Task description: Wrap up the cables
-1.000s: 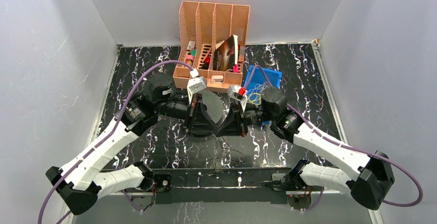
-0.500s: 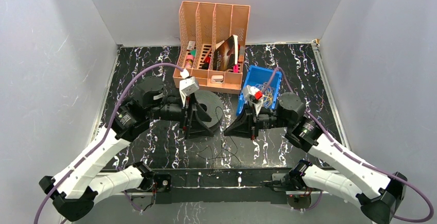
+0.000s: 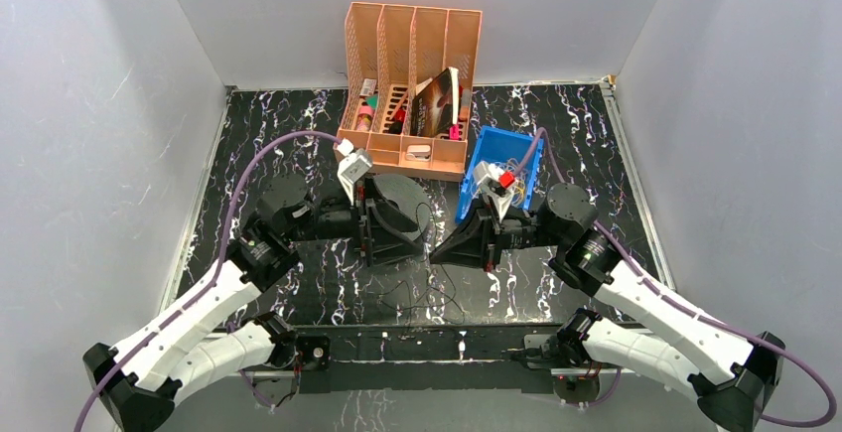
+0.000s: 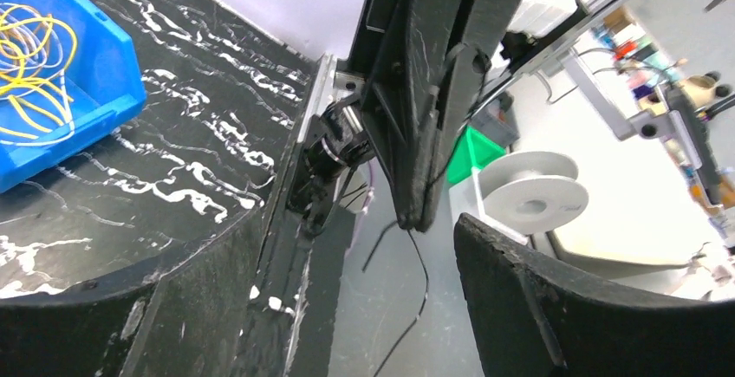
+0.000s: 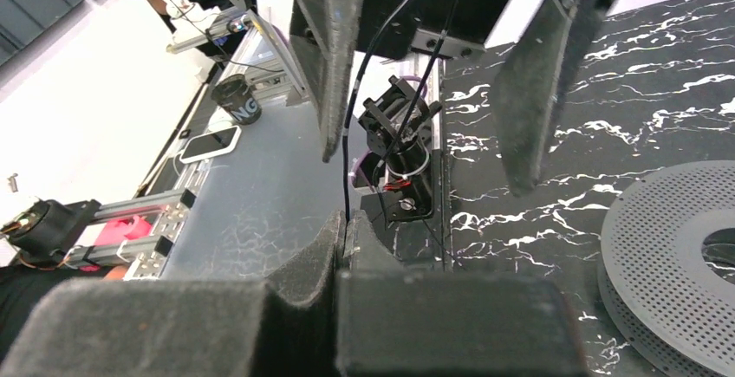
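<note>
My right gripper (image 5: 347, 231) is shut on a thin black cable (image 5: 348, 147) that runs up from its pinched tips. From above, the right gripper (image 3: 439, 249) points left, tip to tip with my left gripper (image 3: 405, 239). The left gripper (image 4: 347, 295) is open with nothing between its fingers (image 4: 555, 308). In the left wrist view the black cable (image 4: 419, 260) hangs from the right gripper's tips. More black cables (image 3: 422, 291) lie loose on the table in front of both grippers. Yellow cables (image 4: 35, 74) sit in a blue bin (image 3: 493, 154).
A dark grey spool (image 3: 405, 199) lies flat behind the left gripper; its perforated disc (image 5: 667, 264) shows at right. An orange file organiser (image 3: 412, 74) with small items stands at the back. Grey walls close in the black marbled table (image 3: 268, 134).
My left gripper has opened. My right gripper has risen a little, still shut on the black cable.
</note>
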Robot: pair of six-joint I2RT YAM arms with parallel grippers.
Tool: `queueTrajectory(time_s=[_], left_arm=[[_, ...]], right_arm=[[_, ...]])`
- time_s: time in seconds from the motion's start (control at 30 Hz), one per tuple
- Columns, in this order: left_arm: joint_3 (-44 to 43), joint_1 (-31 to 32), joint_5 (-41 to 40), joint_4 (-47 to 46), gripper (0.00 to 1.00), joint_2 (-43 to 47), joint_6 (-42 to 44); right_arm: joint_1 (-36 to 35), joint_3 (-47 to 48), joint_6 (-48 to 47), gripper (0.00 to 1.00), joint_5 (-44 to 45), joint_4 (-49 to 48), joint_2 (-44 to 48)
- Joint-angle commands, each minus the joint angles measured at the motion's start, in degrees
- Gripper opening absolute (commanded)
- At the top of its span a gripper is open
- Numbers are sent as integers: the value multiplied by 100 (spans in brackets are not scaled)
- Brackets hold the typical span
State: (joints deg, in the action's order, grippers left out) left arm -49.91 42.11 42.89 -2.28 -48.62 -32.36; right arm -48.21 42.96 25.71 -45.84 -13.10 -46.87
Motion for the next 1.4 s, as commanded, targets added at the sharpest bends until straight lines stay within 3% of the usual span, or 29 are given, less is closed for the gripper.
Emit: queueTrajectory(time_s=[0.0, 0.17, 0.3, 0.47, 0.63, 0.87, 1.1, 1.37], left_arm=[[440, 12, 206, -2219, 79, -29, -1276], [550, 1, 228, -2632, 74, -66, -1451], [478, 8, 396, -2641, 63, -104, -1432], [438, 8, 570, -2484, 29, -109, -1344], [190, 8, 712, -1756, 1, -41, -875], [-520, 4, 826, 231, 0, 89, 368], [-1426, 8, 182, 2758, 0, 37, 1850], [-1775, 6, -261, 4143, 0, -322, 2434]], right_arm=[[-134, -11, 251, 0, -64, -681, -57], [-268, -72, 303, 0, 10, -827, -126], [-350, -77, 311, 0, 51, -868, -172], [-391, -92, 281, 0, 151, -868, -144], [-396, 27, 80, 0, 298, -462, -53], [-396, 508, -897, 0, 1014, 1316, 51], [-393, 1234, -1657, 0, 2246, 2828, 206], [-398, 2178, -2342, 0, 3573, 3834, 82]])
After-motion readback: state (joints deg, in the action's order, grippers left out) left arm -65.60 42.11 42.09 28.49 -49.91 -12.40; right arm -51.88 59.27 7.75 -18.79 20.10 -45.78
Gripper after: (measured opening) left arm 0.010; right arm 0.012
